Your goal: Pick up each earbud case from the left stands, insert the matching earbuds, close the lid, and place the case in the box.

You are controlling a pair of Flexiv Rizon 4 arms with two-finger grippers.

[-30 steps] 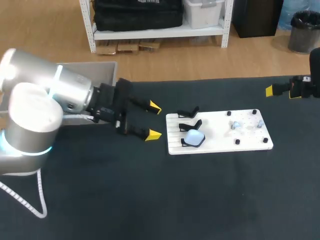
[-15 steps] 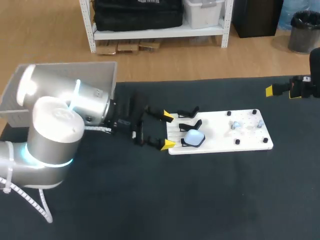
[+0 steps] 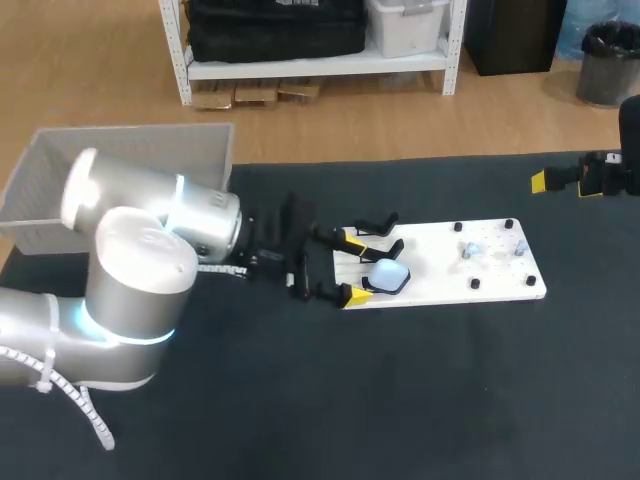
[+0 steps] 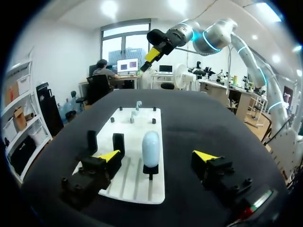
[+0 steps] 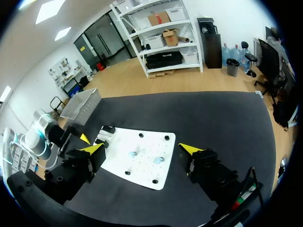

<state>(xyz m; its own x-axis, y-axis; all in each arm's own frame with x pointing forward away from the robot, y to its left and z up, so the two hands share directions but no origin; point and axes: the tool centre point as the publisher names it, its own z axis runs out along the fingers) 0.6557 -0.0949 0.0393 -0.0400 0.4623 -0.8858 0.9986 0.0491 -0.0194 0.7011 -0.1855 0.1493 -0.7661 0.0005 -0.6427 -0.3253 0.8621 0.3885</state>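
Over the black table (image 3: 300, 400), at the 9 o'clock end of the white board (image 3: 495, 262): left gripper (image 3: 354, 266), fingers spread wide. Holds nothing. Both yellow tips above the board's 9 o'clock edge, one toward the far corner, one toward the near corner.

Just past those tips, toward 3 o'clock: pale blue earbud case (image 3: 388, 275). Sits upright on the nearest of three black stands (image 3: 378, 222), at the board's 8 o'clock corner. From the left wrist, lines up between the two open fingers, clear of both, touched by neither. At 12 o'clock from the case, along the same end of the board: the other two stands, one after the other.

On the board's 3 o'clock half: two small pale earbuds (image 3: 470, 248), too small to make out in detail, lying apart from each other among four black pegs (image 3: 458, 227).

At the table's 10 o'clock corner: grey box (image 3: 195, 155), partly hidden behind the left arm (image 3: 150, 250), well apart from the board.

At the table's 2 o'clock edge: right gripper (image 5: 141, 149), well apart from board and case. From its own wrist, fingers wide apart, nothing between them, the whole board far ahead.
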